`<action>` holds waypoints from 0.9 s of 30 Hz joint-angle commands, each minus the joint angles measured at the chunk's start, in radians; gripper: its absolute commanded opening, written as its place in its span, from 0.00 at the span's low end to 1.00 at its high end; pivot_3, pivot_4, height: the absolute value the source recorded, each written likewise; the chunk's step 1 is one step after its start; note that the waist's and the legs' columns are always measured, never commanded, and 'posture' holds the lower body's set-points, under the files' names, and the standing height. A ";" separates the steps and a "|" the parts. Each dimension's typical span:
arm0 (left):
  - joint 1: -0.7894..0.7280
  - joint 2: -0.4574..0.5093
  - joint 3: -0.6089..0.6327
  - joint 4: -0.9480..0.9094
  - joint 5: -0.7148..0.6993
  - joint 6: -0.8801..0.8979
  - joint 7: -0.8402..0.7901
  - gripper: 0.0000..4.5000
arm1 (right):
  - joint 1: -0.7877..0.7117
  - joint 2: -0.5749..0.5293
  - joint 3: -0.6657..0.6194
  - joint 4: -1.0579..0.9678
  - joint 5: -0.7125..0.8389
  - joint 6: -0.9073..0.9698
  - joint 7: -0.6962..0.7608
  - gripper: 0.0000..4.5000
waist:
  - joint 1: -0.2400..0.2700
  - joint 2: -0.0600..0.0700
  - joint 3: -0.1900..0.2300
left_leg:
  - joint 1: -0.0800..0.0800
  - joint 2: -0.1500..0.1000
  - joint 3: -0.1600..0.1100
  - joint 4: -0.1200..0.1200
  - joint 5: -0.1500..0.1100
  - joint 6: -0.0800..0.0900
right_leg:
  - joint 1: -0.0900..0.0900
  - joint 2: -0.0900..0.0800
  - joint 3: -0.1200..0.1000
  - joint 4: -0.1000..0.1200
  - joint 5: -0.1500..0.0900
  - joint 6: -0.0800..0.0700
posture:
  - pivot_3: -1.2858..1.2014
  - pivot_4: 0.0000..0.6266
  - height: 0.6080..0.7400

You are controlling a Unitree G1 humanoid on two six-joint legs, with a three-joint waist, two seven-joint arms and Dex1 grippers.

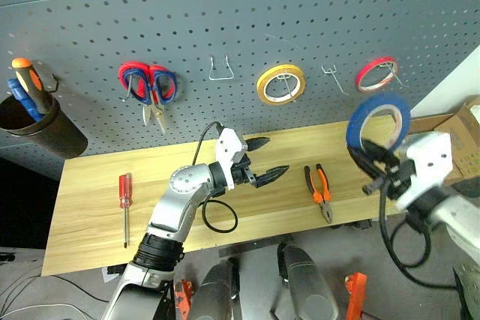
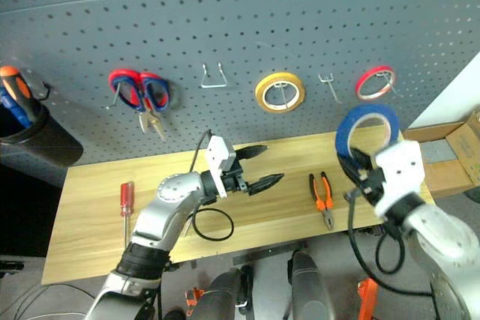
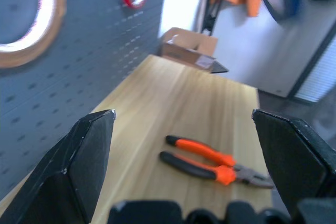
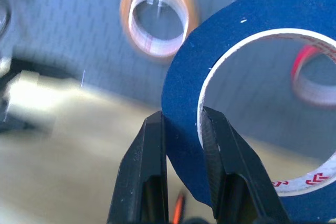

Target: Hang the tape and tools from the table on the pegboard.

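The right gripper (image 4: 181, 169), fingers clamped on the rim of the blue tape (image 1: 379, 121), held it upright above the table's (image 1: 90, 215) right end, facing the pegboard (image 1: 240, 28) just beyond, while the left gripper (image 1: 264, 161) hovered with fingers spread.

I see the screwdriver (image 1: 124, 206) at the table's (image 1: 90, 215) left, pliers (image 1: 320, 192) right of centre. My left gripper (image 1: 263, 160) hangs between them. Far right, my right gripper (image 1: 365, 158) holds the tape (image 1: 377, 120) before the pegboard (image 1: 225, 13).
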 commanded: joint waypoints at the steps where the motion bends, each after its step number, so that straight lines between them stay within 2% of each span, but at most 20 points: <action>1: 0.017 0.000 -0.010 -0.070 -0.032 0.017 -0.012 1.00 | -0.079 -0.037 0.094 0.006 -0.082 -0.020 -0.014 0.08 | 0.003 0.000 0.000 | 0.000 0.000 -0.001 0.000 0.000 -0.001 | 0.000 0.000 -0.001 0.001 0.000 -0.001 | 0.37 0.55 1.00; 16: 0.103 0.006 -0.002 -0.209 -0.037 0.083 0.073 1.00 | -0.118 -0.007 0.168 0.198 -0.187 -0.147 0.049 0.08 | 0.013 0.000 0.000 | -0.002 -0.002 0.000 0.002 0.000 0.000 | -0.001 -0.002 -0.002 0.000 0.001 -0.001 | 0.40 0.53 1.00; 27: 0.096 0.017 0.010 -0.243 -0.036 0.111 0.090 1.00 | -0.223 0.054 0.228 0.479 -0.272 -0.343 0.123 0.08 | 0.013 0.000 0.000 | -0.001 -0.002 0.002 0.003 0.001 -0.001 | -0.001 -0.002 -0.001 0.000 0.002 -0.001 | 0.42 0.52 1.00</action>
